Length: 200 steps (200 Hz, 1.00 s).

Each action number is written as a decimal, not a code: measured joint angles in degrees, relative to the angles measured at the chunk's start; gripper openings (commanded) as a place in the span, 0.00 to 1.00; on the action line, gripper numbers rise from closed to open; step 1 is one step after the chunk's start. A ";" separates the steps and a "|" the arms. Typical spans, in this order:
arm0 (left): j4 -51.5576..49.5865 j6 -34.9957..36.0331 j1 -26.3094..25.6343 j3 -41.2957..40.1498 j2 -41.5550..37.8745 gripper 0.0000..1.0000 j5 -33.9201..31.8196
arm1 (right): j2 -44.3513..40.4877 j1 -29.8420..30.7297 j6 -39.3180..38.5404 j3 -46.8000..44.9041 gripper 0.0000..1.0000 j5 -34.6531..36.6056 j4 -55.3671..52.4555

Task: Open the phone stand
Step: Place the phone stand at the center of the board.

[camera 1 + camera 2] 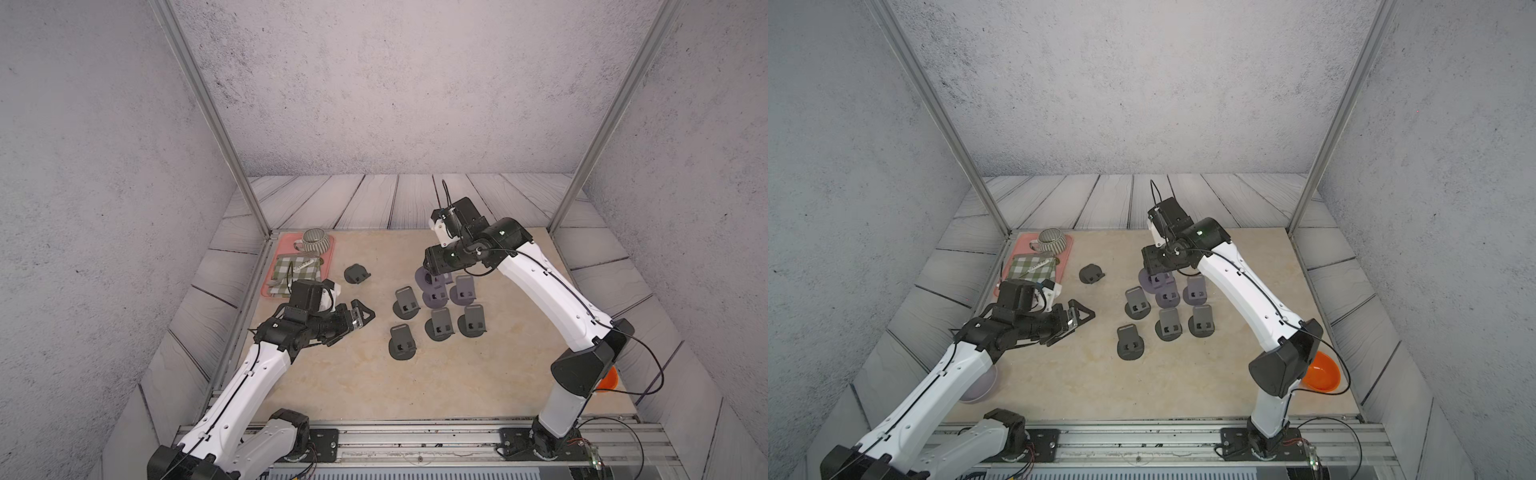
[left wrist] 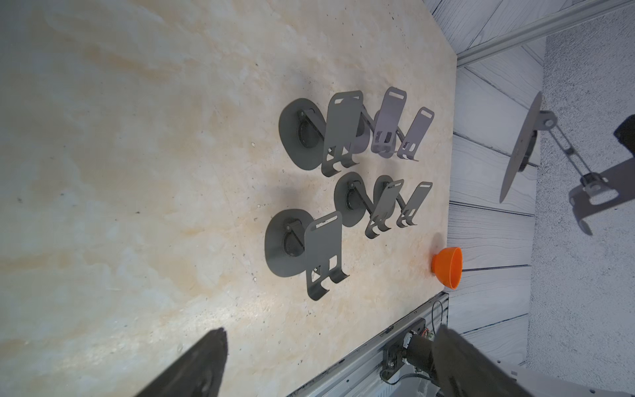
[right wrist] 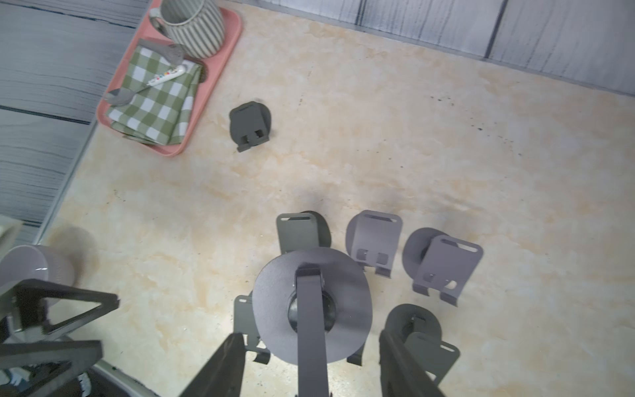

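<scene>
Right claw (image 3: 311, 343) grasps an unfolded phone stand (image 3: 271, 302) in the air above six opened stands (image 1: 440, 326) on the desk (image 1: 332, 382), left claw (image 1: 352, 325) hangs released and empty, and one folded stand (image 1: 356, 274) near the pink tray (image 3: 206, 96) is, I think, not yet opened.

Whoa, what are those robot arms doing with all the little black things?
The right end effector holds one purple-grey metal phone stand with a round base up in the air, already unfolded. Six more opened stands sit clustered on the beige table. The left end effector is open and empty, hovering beside them. One folded stand lies flat, alone near the pink tray.
</scene>
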 measured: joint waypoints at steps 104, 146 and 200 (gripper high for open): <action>-0.81 1.51 -2.16 0.59 1.99 0.98 -0.28 | 0.00 -16.09 -4.46 -3.02 0.53 2.23 -0.22; -1.05 2.14 -2.75 1.33 2.67 0.98 -0.39 | 0.00 -21.44 -4.66 -6.54 0.53 2.21 1.79; -1.60 2.67 -3.26 1.75 3.78 0.98 -0.46 | 1.62 -24.24 -4.76 -9.64 0.53 2.03 5.09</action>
